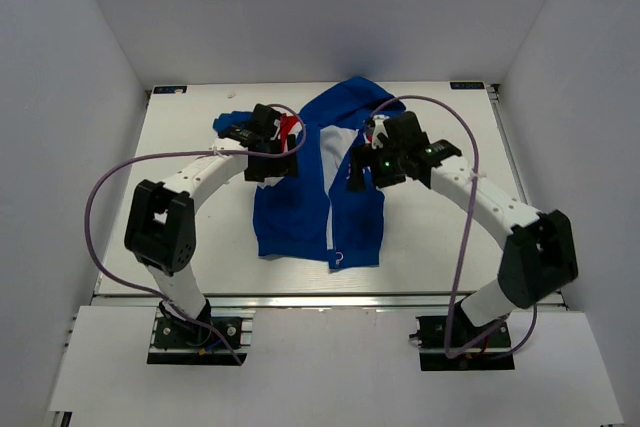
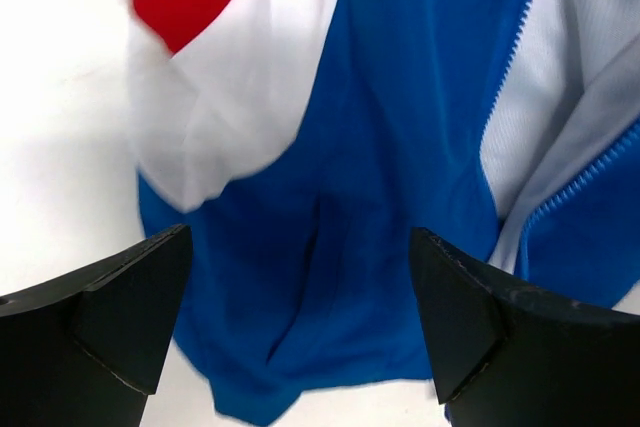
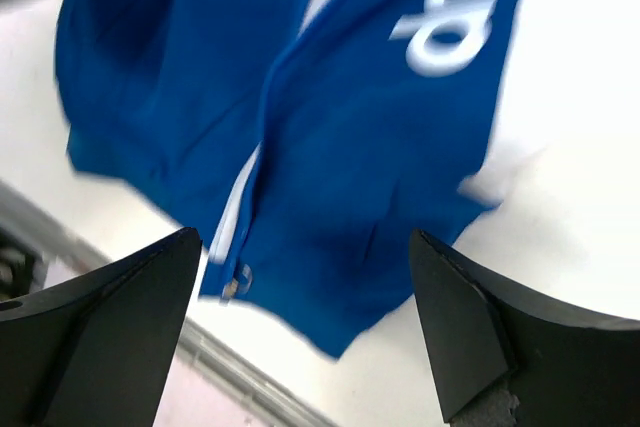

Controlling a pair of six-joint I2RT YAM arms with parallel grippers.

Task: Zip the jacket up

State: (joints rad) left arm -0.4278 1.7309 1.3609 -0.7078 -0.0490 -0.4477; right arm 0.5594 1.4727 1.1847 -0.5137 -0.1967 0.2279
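Observation:
The royal-blue jacket point(image 1: 318, 202) lies flat in the middle of the white table, hood toward the far side, hem toward me. Its front is open, with white lining showing along the zipper. My left gripper point(image 1: 268, 169) is open above the jacket's left panel, next to the red and white sleeve point(image 2: 190, 37); blue fabric point(image 2: 330, 247) lies below its jaws. My right gripper point(image 1: 358, 172) is open above the right panel. The right wrist view shows white lettering point(image 3: 465, 7) and the zipper pull point(image 3: 236, 283) at the hem. Neither gripper holds anything.
The white table point(image 1: 440, 237) has a metal rail along its near edge point(image 1: 320, 297). White walls enclose the left, right and far sides. Purple cables loop off both arms.

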